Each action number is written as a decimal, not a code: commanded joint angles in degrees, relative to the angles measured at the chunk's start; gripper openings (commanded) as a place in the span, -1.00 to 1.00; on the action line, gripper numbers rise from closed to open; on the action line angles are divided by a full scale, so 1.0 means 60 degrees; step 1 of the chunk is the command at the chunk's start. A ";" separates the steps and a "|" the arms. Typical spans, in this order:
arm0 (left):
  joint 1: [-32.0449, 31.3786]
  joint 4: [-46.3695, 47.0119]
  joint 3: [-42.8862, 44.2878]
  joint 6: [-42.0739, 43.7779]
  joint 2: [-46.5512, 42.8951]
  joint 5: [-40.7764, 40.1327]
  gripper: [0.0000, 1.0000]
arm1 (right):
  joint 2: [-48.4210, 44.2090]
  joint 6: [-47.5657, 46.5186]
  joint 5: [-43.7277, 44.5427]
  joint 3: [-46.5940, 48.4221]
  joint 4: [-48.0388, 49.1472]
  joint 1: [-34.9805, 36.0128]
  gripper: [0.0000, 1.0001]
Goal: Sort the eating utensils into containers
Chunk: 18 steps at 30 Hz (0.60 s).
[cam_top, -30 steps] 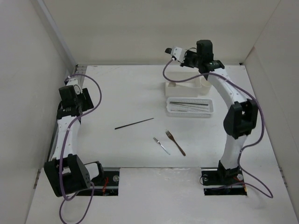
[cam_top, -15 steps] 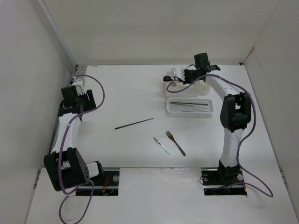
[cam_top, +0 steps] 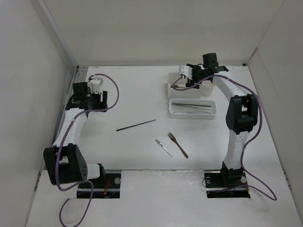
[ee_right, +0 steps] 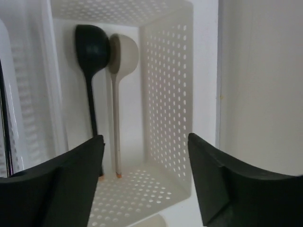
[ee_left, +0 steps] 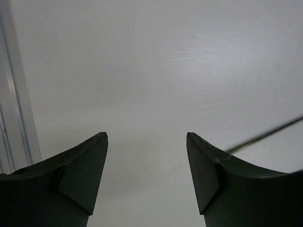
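Closest to my bases, two forks are lying on the tabletop (cam_top: 132, 90), side by side but not touching. The longer brown fork (cam_top: 178, 145) is on the right and the small silver fork (cam_top: 164, 147) on the left. A little farther and more to the left, one thin dark chopstick (cam_top: 136, 125) is lying alone and slanted, well apart from the forks.

Behind the forks, on the right side, the low mesh tray (cam_top: 191, 116) is holding more chopsticks (cam_top: 191, 106), which are lying along its length. The dark elbow of my right arm is standing just to the right of this tray.

On the far left, my left end effector (ee_left: 147, 137) is hovering over bare tabletop with its jaws wide apart, gripping nothing.

Just behind the tray, the perforated box (ee_right: 165, 94) is holding the black spoon (ee_right: 90, 71) and the beige spoon (ee_right: 120, 56), lying just beside each other with their bowls at the same end. My right end effector (ee_right: 144, 142) is hanging directly above this box, also wide apart and holding nothing. My purple cable (cam_top: 174, 84) is drooping across the near wall of the box in the top view.
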 commanded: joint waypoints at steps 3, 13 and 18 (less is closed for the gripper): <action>-0.2840 -0.2306 0.1411 0.4213 0.1066 0.1236 0.39 | -0.1544 0.1449 0.0009 -0.0539 0.1942 0.0181 1.00; -0.4940 -0.3028 0.2439 0.5863 0.3384 0.1911 0.65 | -0.4490 0.4429 0.1607 -0.2560 0.4860 0.0533 1.00; -0.5512 -0.2794 0.1883 0.5864 0.3911 0.1079 0.41 | -0.6365 0.4765 0.1928 -0.3966 0.5621 0.0533 1.00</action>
